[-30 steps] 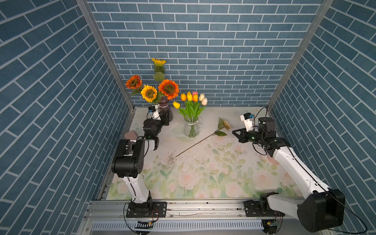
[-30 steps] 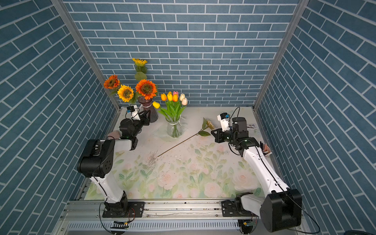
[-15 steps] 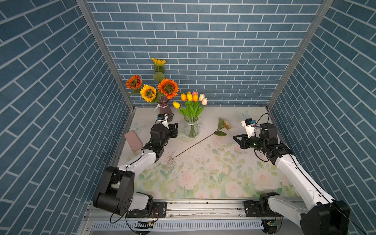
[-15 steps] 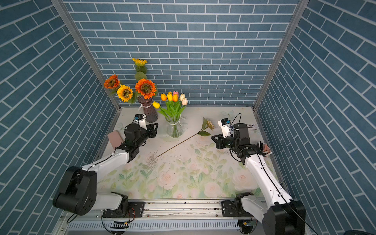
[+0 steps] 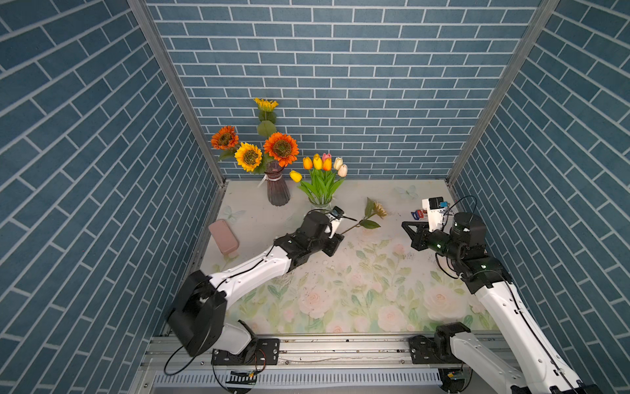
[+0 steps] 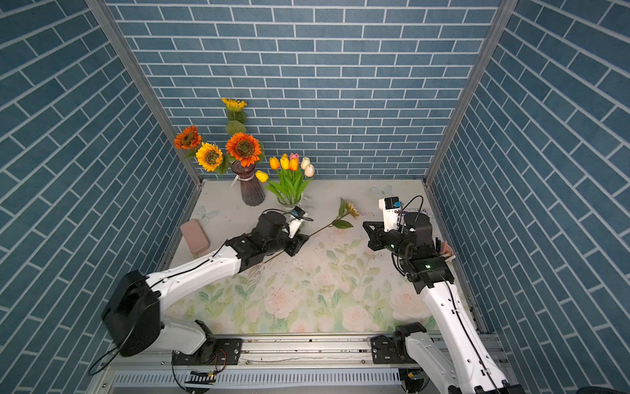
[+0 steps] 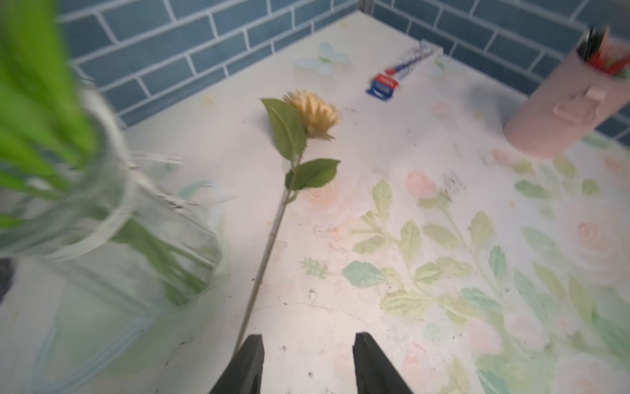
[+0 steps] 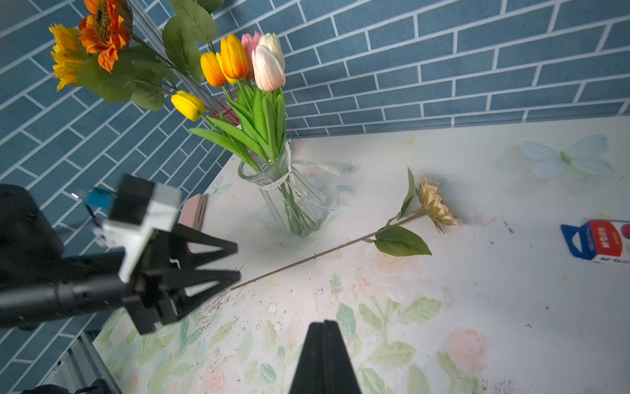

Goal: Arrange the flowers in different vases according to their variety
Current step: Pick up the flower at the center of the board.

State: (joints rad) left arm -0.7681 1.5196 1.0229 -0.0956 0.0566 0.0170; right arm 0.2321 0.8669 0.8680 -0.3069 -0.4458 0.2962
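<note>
Red-and-blue "M&G" carton point(image 8: 595, 244) lies near my closed right jaws. My left jaws gape empty; cream long-stemmed sunflower point(image 7: 313, 112) lies ahead on the rose-printed counter point(image 7: 375, 324), blue brick walls point(image 5: 341, 85) around.

A pale rose-printed table mat point(image 5: 341, 293) carries everything: a cream sunflower point(image 8: 341, 245) lies flat on it, stem passing just beside the left gripper's fingers point(image 7: 250, 365), head well ahead of them. The clear vase point(image 8: 289, 201) stands near those fingers, the purple vase point(image 5: 278, 191) farther off, a pink case point(image 5: 223, 237) behind them at the mat's edge. A small red-and-blue box point(image 8: 595, 244) lies well ahead of the right gripper's fingers point(image 8: 324, 358), off to one side.
</note>
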